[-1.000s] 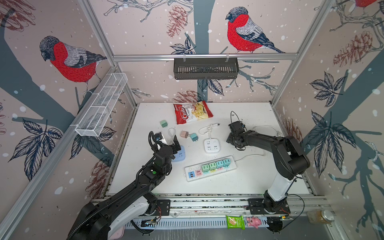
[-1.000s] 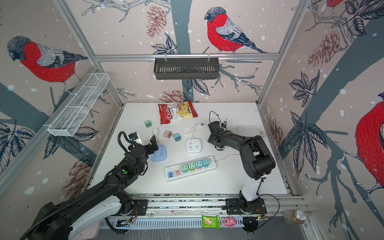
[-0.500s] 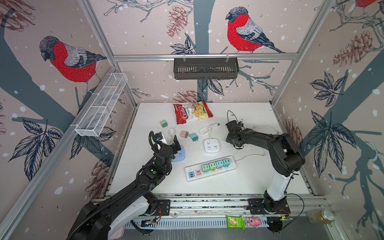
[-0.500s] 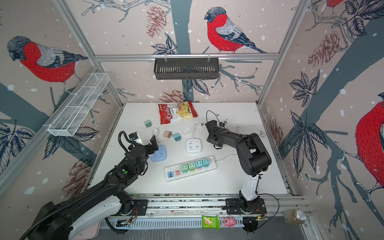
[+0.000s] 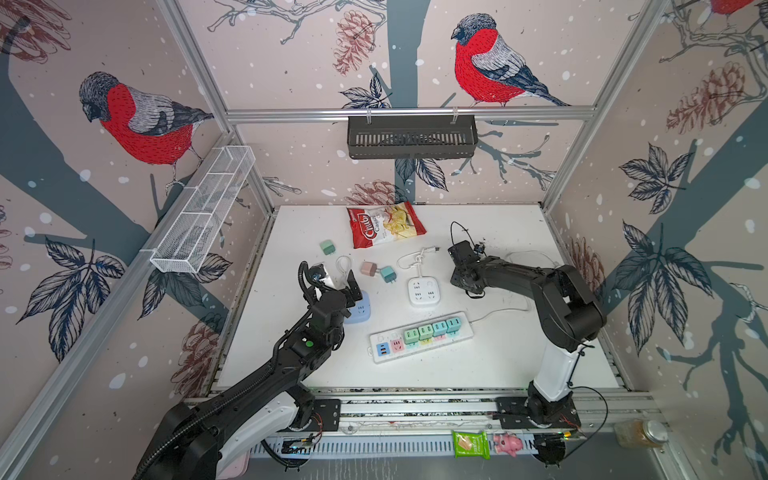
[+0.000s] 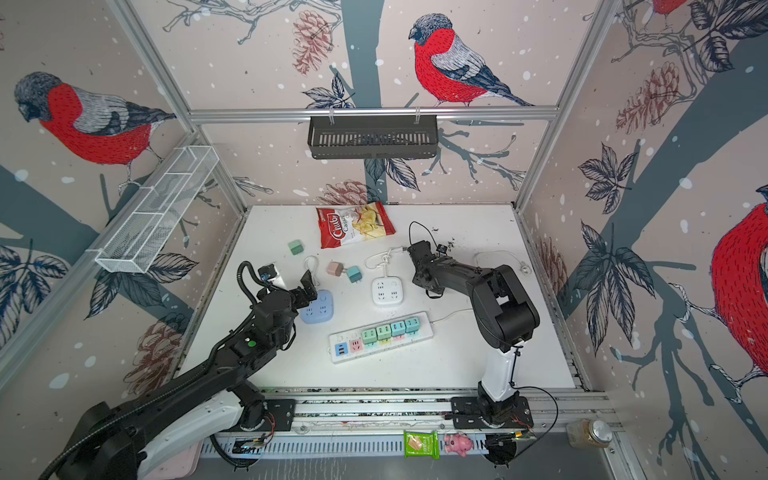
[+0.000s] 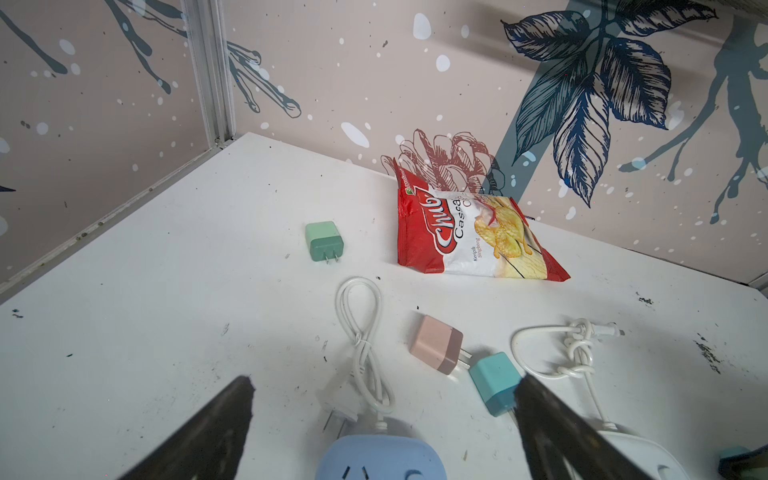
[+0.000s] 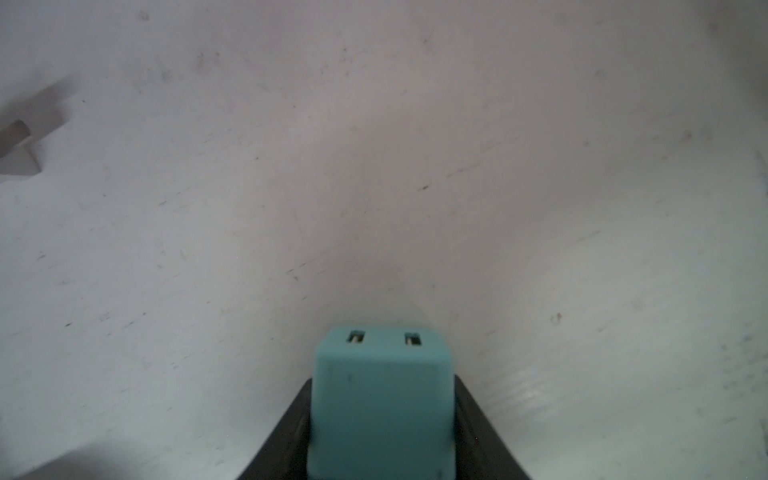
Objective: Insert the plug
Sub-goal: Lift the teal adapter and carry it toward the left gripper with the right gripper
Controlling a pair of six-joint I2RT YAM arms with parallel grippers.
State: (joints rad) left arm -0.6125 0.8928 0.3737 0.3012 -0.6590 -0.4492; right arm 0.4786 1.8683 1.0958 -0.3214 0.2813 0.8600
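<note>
Tabletop [image 8: 374,166] stretches open around teal plug [image 8: 382,399] in right fingers [image 8: 473,440].

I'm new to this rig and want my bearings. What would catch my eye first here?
The red chip bag at the back of the table stands out, then the long power strip in front with four green and teal plugs in a row. The right hand is shut on a teal plug, seen close up in the right wrist view.
</note>
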